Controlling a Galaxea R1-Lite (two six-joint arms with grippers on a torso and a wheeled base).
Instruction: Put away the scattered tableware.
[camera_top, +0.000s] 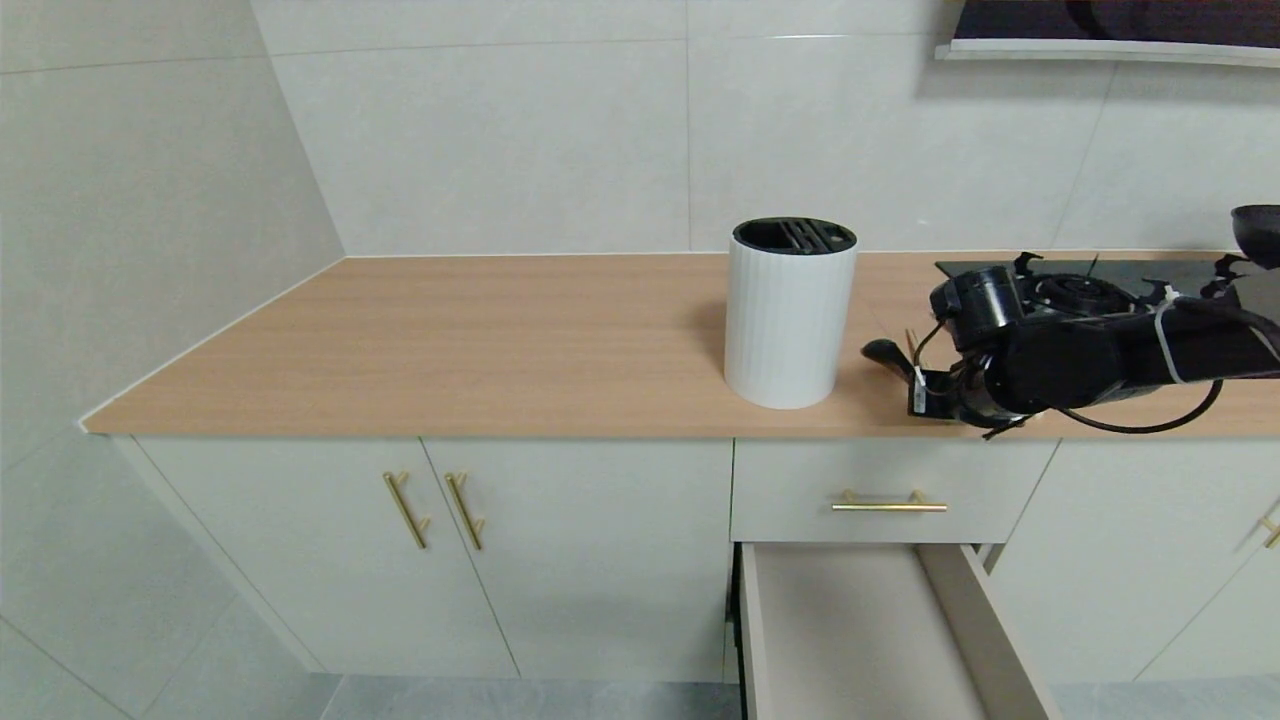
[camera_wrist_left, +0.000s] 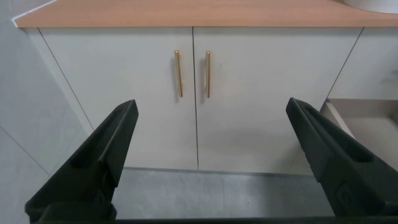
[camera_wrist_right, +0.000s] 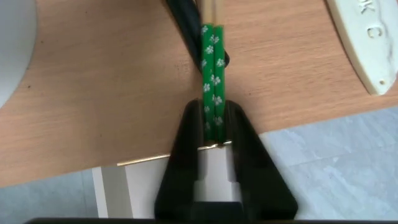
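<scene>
Left gripper (camera_wrist_left: 211, 109): spread wide, nothing between the fingers; low, facing the doors (camera_wrist_left: 193, 93), well apart from everything on the counter (camera_top: 450, 340).
Holder (camera_top: 790, 312): white, upright, black slotted top; on the counter near its front edge, left of the right arm.
Drawer (camera_top: 850, 620): open, below the counter, under the gap between holder and right gripper.
Spoon (camera_top: 885, 352): black, flat on the counter between holder and right gripper; handle crossing beneath the chopsticks, its end showing on their other side.
Chopsticks (camera_wrist_right: 212, 74): a pair, side by side, green patterned ends pinched, bare wood ends free.
Axis: in line with the jaws, straight out from the fingertips toward the back wall, roughly level with the counter; lifted or resting, cannot tell.
Right gripper (camera_wrist_right: 213, 118): closed tight on the green ends, at the counter's front edge, just right of the holder.
Hob (camera_top: 1080, 285): behind the right arm, apart from the tableware.
Nearer arm: right, by far, with the sticks in its grip.
Key relation: holder to the gripper's left, its top higher than the sticks; slots facing up, sticks lying level.
Likely need: raise, swing left, tip the sticks upright over a slot; else lower into the drawer.
Risk: dragging the spoon along, or clipping the holder's rim.
</scene>
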